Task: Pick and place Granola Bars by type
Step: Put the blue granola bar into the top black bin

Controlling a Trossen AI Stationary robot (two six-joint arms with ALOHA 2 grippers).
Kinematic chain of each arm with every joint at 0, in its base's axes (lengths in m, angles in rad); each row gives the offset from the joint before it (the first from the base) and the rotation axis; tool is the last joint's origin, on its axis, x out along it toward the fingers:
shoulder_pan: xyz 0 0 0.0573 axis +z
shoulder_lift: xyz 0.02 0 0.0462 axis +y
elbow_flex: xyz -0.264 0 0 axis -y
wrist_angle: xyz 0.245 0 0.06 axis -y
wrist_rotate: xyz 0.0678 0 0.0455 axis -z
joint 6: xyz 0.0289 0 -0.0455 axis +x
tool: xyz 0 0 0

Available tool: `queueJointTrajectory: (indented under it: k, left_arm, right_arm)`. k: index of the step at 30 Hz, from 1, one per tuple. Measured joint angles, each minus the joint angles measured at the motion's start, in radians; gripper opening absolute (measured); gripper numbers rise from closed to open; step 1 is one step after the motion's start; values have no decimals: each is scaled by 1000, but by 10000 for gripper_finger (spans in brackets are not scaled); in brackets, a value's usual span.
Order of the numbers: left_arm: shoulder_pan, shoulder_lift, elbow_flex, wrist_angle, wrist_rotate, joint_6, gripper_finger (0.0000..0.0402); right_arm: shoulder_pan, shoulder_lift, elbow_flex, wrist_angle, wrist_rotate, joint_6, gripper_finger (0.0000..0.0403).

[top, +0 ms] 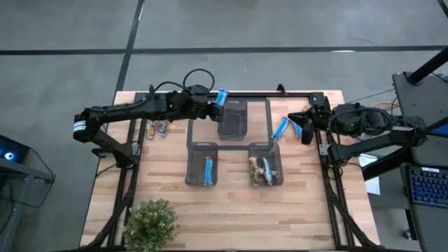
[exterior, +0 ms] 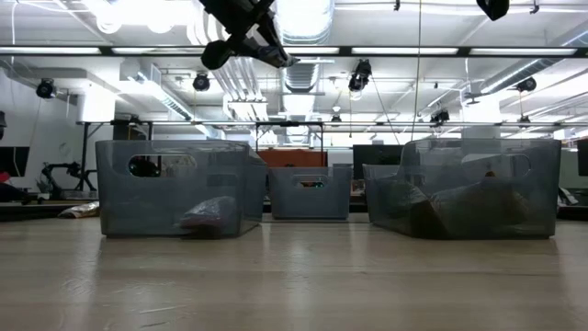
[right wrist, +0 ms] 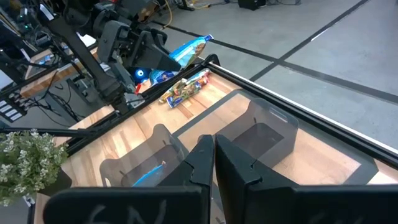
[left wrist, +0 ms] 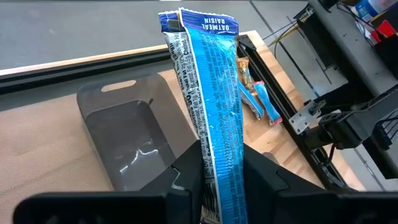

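The wooden desk (top: 308,203) carries three dark bins. The far bin (top: 232,119) looks empty, and the left hand (top: 215,108) hovers at its edge, pinching a blue oatmeal-raisin bar (left wrist: 211,118) by its lower end so it stands upright, likely poised to drop in. The near-left bin (top: 201,163) holds one blue bar; the near-right bin (top: 265,166) holds brownish-gold ones and a blue one, so types appear mixed there. The right hand (top: 304,128) waits at the desk's right edge, fingers pressed together, empty, beside two loose blue bars (top: 282,128). More bars (top: 159,128) lie left; their wrappers are hard to read.
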Motion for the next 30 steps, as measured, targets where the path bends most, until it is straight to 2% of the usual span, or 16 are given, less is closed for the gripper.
queueJointTrajectory:
  k: [30]
  left_arm:
    - [0, 2, -2, 28, 0, 1, 64]
  right_arm:
    - [0, 0, 0, 0, 0, 0, 8]
